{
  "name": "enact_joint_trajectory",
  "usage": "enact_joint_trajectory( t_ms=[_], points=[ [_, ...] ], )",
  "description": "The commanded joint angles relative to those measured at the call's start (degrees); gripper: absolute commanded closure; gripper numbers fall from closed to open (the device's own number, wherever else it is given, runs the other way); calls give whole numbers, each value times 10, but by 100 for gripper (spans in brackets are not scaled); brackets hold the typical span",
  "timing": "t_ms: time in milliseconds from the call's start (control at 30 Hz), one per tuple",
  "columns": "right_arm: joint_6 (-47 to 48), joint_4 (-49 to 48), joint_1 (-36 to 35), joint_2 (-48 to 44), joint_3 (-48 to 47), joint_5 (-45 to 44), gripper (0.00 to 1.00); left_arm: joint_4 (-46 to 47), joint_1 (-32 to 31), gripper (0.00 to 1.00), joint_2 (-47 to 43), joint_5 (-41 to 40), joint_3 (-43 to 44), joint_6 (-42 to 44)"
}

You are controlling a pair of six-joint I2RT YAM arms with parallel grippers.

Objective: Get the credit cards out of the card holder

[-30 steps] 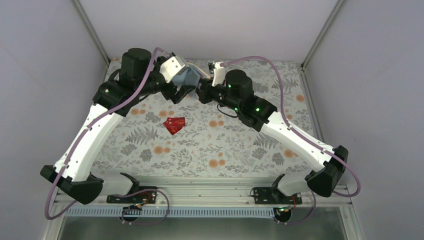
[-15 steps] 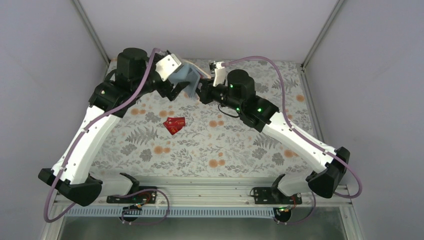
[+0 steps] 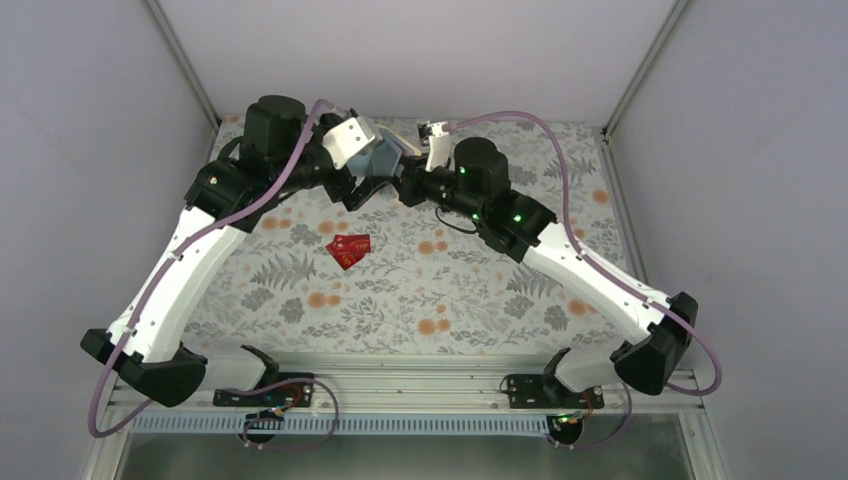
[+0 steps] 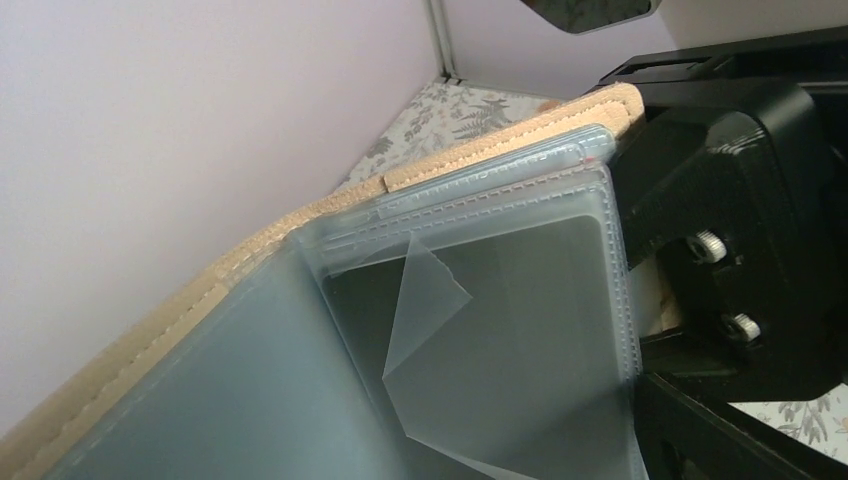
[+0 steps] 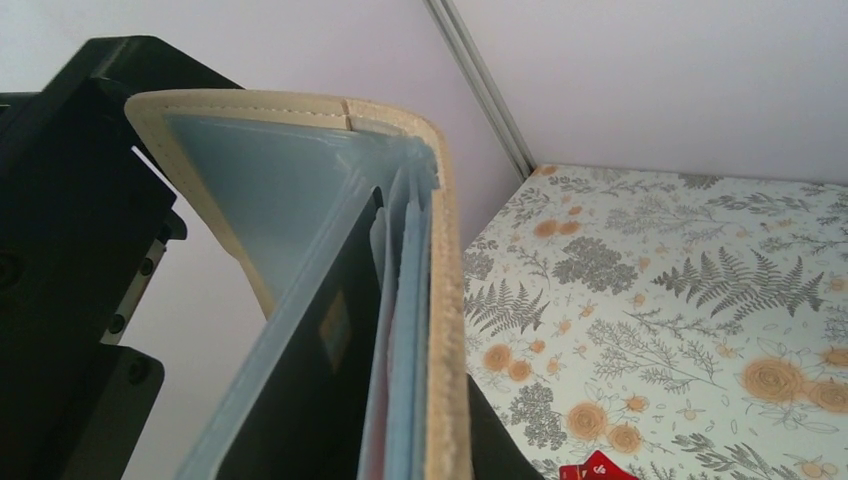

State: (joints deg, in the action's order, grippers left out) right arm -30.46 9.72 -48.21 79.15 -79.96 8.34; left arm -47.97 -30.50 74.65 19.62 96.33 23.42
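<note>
The card holder (image 3: pixel 386 153), tan outside and blue-grey inside, hangs in the air at the back of the table between both arms. My right gripper (image 3: pixel 404 180) is shut on its lower edge; one black finger (image 5: pixel 495 440) shows beside the tan cover (image 5: pixel 447 330). A black card (image 5: pixel 320 385) sits in an inner sleeve. My left gripper (image 3: pixel 366 178) stands open right against the holder's open face. In the left wrist view its fingers are out of frame, and the clear sleeves (image 4: pixel 500 300) fill the view. Two red credit cards (image 3: pixel 348 250) lie overlapping on the cloth.
A floral cloth (image 3: pixel 450 290) covers the table. Pale enclosure walls and corner posts (image 3: pixel 630 80) stand close behind the grippers. The right arm's purple cable (image 3: pixel 560 180) loops over the back right.
The left arm drew back to the left half a second ago and has returned against the holder. The right gripper keeps its grip; the red cards have not moved.
</note>
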Motion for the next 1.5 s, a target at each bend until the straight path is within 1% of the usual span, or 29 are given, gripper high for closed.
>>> enact_joint_trajectory(
  t_ms=[0,167,367,633,867,1033,1100,1333,1467],
  points=[
    [-6,-35,-3,5,-26,17,96,0,-8,0,15,-49,17,11],
    [-10,-40,-3,6,-26,24,96,11,-9,0,22,-85,6,12],
    [-9,-38,-3,-3,-23,18,96,21,-9,0,36,-174,8,13],
    [-3,-35,2,-9,-19,8,96,22,-9,0,40,-249,27,0],
    [-3,-34,15,-9,-14,21,96,18,-8,0,32,-248,37,-11],
    [-7,-47,23,-12,-3,43,96,17,-8,0,21,-215,25,-8],
    [-5,-51,25,-12,0,50,96,17,-8,2,18,-204,19,-9],
    [9,-68,31,-16,4,95,96,23,-7,13,9,-203,11,-7],
    [34,-82,36,-25,14,130,96,21,-4,14,1,-205,17,-9]
  ],
)
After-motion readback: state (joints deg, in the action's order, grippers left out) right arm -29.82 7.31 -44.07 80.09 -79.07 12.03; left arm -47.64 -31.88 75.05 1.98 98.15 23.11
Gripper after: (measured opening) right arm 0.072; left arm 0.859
